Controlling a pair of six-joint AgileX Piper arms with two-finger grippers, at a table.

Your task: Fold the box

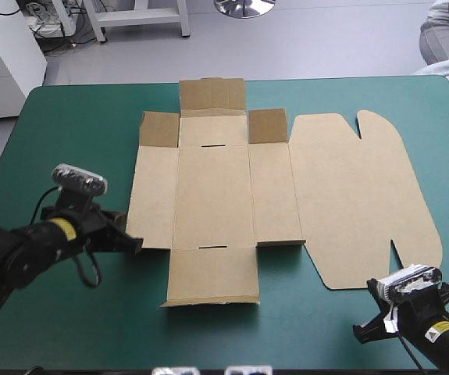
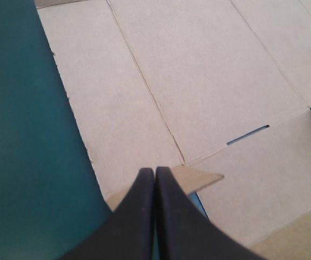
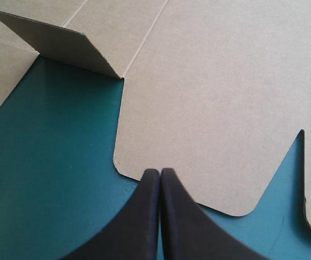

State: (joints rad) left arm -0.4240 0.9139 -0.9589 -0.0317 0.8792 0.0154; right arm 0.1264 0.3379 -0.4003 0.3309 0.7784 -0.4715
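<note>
Subject: the box (image 1: 216,195), a cut brown sheet, lies open and flat on the teal-green worktop (image 1: 68,117), from the middle toward the right edge. Its rounded lid panel (image 1: 357,195) is to the right, and three short flaps (image 1: 212,98) at the far side stand partly raised. No wall is tucked; folding is judged not yet begun.

Left end effector (image 1: 133,243): fingers pressed together, gripping nothing, tip at the sheet's near-left corner. Right end effector (image 3: 160,172): likewise closed and empty, tip at the lid panel's near edge.

Risks, as judged:
- A closed tip driven at a flat edge may push the whole sheet across the smooth cover instead of lifting a panel, since nothing pins the board.
- The tip may ride over the edge, not under it, and crease the board off its score line.
- The raised flaps may spring flat again, or foul a wall as it comes up.

Views compared: the high view alone gives the full layout and the far flaps. The left wrist view alone shows a small pointed tab (image 2: 201,177) just ahead of the fingertips, lifted enough that teal-green shows beneath it, and a cut slot (image 2: 247,135). The right wrist view alone shows a near flap (image 3: 63,43) standing tilted (barely apparent from above).
</note>
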